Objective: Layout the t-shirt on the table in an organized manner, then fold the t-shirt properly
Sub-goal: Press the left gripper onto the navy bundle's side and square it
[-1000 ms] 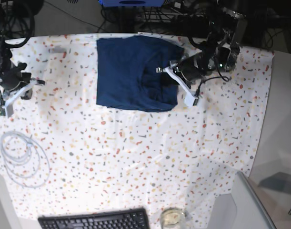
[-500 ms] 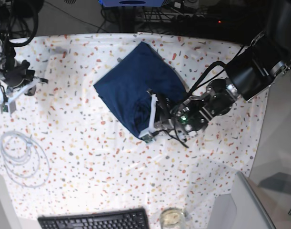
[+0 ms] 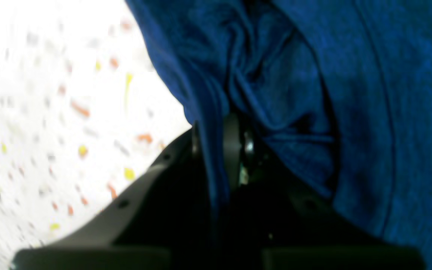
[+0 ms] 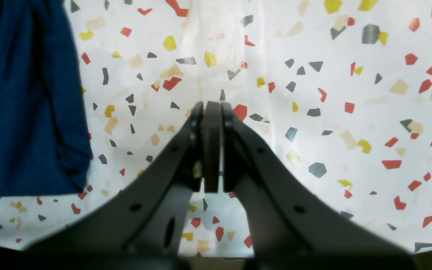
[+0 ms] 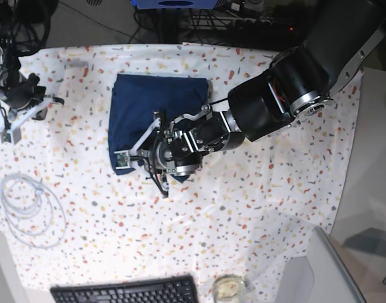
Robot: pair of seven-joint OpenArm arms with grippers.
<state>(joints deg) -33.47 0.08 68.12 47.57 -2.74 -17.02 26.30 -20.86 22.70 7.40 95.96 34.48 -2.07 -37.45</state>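
Observation:
The navy t-shirt (image 5: 156,104) lies in a folded bundle on the speckled table (image 5: 256,208), left of centre at the back. My left gripper (image 5: 125,158) reaches across it to its front left corner. In the left wrist view this gripper (image 3: 218,129) is shut on a bunched fold of the t-shirt (image 3: 313,82). My right gripper (image 5: 9,131) sits at the table's far left, away from the garment. Seen from the right wrist, it (image 4: 211,107) is shut and empty above the table (image 4: 332,93), with the t-shirt's edge (image 4: 24,112) to its left.
A coiled white cable (image 5: 30,208) lies at the front left. A black keyboard (image 5: 126,291) and a glass (image 5: 229,288) sit at the front edge. A grey surface (image 5: 319,271) lies beyond the cloth's front right corner. Dark equipment stands behind the table.
My left arm has swept from the back right across to the left front, dragging the t-shirt with it. The garment has turned and shifted left. The right arm barely moved.

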